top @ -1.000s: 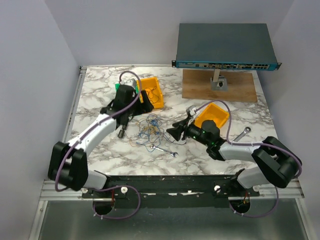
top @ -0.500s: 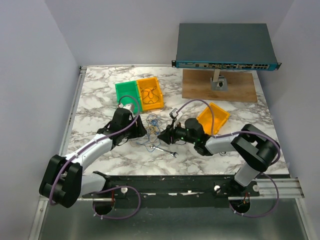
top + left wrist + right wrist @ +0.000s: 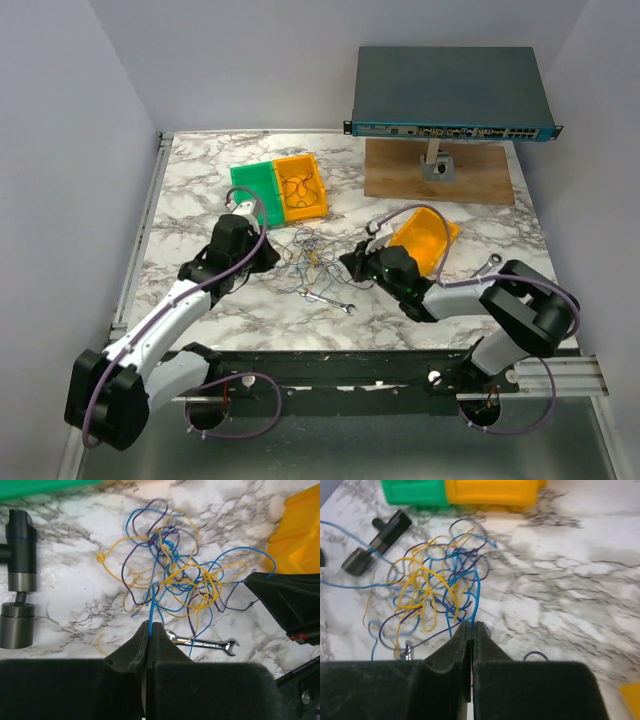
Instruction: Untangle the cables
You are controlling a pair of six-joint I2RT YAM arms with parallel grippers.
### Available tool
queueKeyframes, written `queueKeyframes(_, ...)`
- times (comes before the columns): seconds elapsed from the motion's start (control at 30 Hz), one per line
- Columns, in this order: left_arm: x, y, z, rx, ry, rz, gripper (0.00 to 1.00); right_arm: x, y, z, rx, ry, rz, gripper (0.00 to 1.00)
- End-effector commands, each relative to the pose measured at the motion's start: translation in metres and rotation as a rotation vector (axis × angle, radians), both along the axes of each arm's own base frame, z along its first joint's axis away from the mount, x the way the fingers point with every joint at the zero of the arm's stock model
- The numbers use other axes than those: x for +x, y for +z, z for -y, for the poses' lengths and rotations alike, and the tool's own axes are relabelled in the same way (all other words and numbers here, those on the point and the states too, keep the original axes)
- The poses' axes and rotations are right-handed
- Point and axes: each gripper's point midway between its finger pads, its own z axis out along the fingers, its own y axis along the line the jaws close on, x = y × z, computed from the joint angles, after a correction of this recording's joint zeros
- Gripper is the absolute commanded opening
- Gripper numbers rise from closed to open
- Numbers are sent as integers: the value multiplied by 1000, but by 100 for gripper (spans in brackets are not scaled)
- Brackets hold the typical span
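The cables [image 3: 305, 255] lie in one loose knot on the table [image 3: 190, 190], between the two claws. Left claw [image 3: 150, 631] is pinched shut on a blue strand; right claw [image 3: 471, 630] is shut on blue too. Risk: hard opposed pulling would likely cinch the loops, or the thin wire slips free. Counts: three wire colours, strand number unclear; two wrenches [image 3: 330, 300]; three bins [image 3: 300, 190].
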Motion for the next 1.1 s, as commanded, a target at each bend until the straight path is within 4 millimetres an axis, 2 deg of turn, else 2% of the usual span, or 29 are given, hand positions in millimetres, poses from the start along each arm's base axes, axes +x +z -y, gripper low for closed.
queueKeyframes(0.0, -6, 61, -5, -33, 5, 118, 0, 23, 26, 48, 50, -300, 89, 1)
queueKeyframes(0.1, -17, 94, -7, -77, 5, 157, 0, 24, 36, 72, 74, -405, 117, 1)
queueKeyframes(0.2, -31, 126, 1, -136, -56, 179, 0, 19, 46, 97, 127, -494, 145, 1)
queueKeyframes(0.3, -43, 153, -1, -137, -91, 207, 0, 14, 51, 99, 143, -478, 165, 2)
queueKeyframes(0.33, -47, 161, 0, -136, -113, 220, 0, 11, 52, 94, 139, -440, 169, 9)
queueKeyframes(0.47, -59, 170, 10, -120, -251, 238, 0, -13, 68, 58, 164, -158, 247, 58)
queueKeyframes(0.5, -62, 168, 12, -110, -289, 230, 0, -19, 74, 52, 188, -104, 270, 62)
queueKeyframes(0.67, -64, 155, 9, -19, -359, 220, 0, -42, 83, 34, 217, 68, 321, 63)
queueKeyframes(0.77, -62, 151, 7, 0, -366, 253, 0, -65, 88, 13, 235, 253, 341, 63)
queueKeyframes(0.83, -66, 151, 13, -28, -402, 273, 0, -79, 89, 1, 250, 362, 338, 66)
queueKeyframes(0.9, -70, 154, 19, -55, -439, 282, 0, -90, 86, -13, 247, 462, 323, 75)
queueKeyframes(1.07, -75, 175, 26, -85, -475, 328, 0, -98, 68, -41, 164, 524, 283, 76)
